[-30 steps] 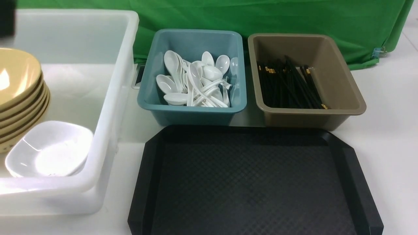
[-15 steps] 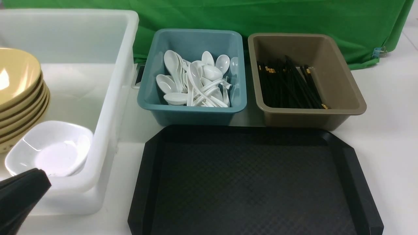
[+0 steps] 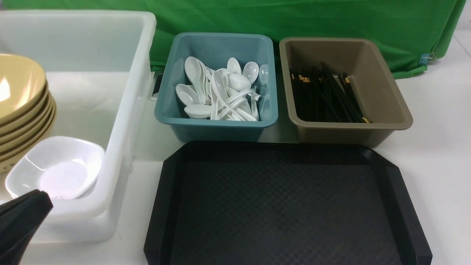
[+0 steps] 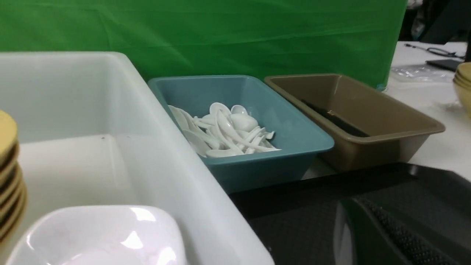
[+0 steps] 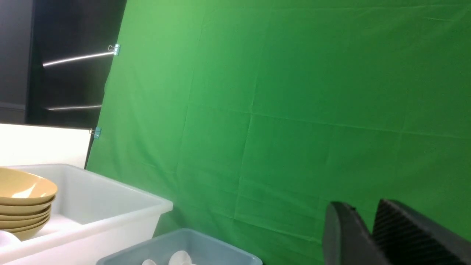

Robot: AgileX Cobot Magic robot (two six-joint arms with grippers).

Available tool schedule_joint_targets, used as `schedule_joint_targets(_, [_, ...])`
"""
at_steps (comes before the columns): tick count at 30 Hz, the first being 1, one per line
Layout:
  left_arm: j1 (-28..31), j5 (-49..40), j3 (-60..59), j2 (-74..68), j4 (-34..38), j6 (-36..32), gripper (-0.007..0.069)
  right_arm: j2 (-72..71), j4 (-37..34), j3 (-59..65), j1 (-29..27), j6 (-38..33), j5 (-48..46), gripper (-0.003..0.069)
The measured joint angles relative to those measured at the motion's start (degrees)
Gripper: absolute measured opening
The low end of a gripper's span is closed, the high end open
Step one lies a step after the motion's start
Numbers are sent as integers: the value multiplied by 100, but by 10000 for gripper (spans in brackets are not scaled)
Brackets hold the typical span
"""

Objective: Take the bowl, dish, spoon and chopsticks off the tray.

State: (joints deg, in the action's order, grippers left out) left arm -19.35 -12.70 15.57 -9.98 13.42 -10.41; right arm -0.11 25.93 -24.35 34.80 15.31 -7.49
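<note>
A: Tray in the front view: nothing on it, textured floor bare. Landmark from here on = tray. Yellow bowl tops a stack in the white tub left of the tray, white dish in front of the stack. Teal bin beyond the tray holds white spoons; a red-marked one can't be picked out. Brown bin beside it holds black chopsticks.

B: What changed?

A: A second ago a dark arm sat at the tub's far corner. Now the left gripper is down at the tub's near corner, barely moved over the last half second. Reads as approach; no clearing seen.

B: Left wrist view?

A: Dish close, tray edge beside the tub. One pad visible, so can't tell whether it's apart or together.

B: Right wrist?

A: Right gripper raised, facing green cloth; fingers part open, nothing between them.
</note>
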Motion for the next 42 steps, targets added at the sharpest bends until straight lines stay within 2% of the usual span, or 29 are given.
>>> schedule_joint_targets(7, [8,0,0,0,-277,0,-2,0,0,0,0,0,0,141])
schedule_joint_targets(9, [172,22,-29,81,-326,0,-2,0,0,0,0,0,0,146])
schedule_joint_targets(18, [2019,741,-1525,979,-579,70,1,0,0,1,0,0,-6,171])
schedule_joint_targets(21, [2064,292,-1577,983,-944,203,1,0,0,6,0,0,-2,177])
schedule_joint_targets(24, [2058,12,-1599,983,-1010,291,1,0,0,6,0,0,-2,182])
schedule_joint_targets(42, [2058,-23,-1599,983,-969,296,1,0,0,6,0,1,-2,215])
